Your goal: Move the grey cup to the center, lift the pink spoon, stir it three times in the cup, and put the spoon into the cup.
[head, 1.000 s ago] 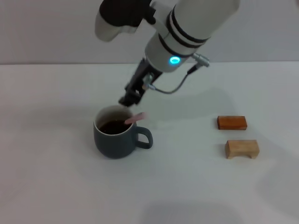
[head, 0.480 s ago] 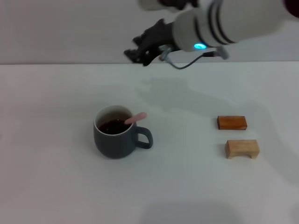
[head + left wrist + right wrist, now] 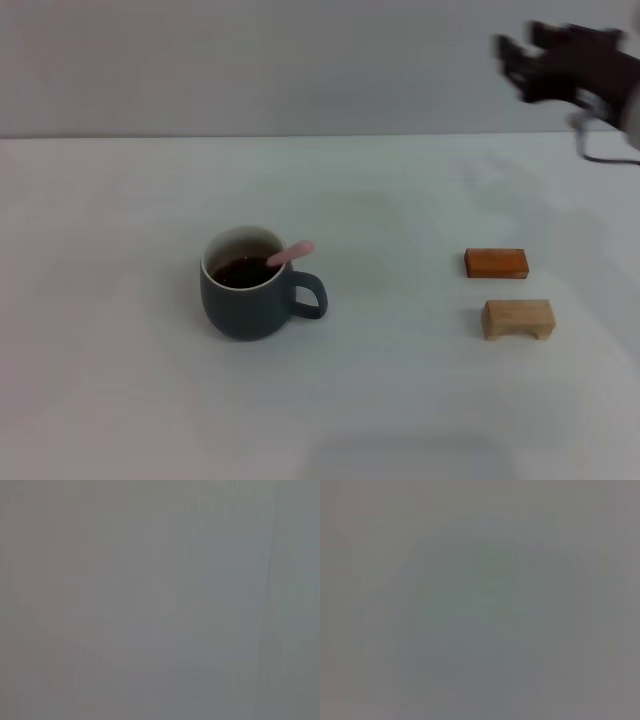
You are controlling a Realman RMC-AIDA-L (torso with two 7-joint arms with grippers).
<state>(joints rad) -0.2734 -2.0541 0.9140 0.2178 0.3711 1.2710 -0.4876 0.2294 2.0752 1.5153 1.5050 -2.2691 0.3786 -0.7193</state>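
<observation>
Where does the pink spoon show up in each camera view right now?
Head view: the pink spoon leans in the grey cup, handle over the rim on the cup-handle side, left of centre on the table.
Left wrist view: not in it; only a blank grey surface.
Right wrist view: not in it; likewise blank.
Shared landmark: none; only the head view shows the cup.

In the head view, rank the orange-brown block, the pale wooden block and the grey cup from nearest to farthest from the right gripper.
The right gripper is raised at upper right.
1. orange-brown block, on the table's right side.
2. pale wooden block, just in front of the first.
3. grey cup, left of centre, holding the pink spoon.
</observation>
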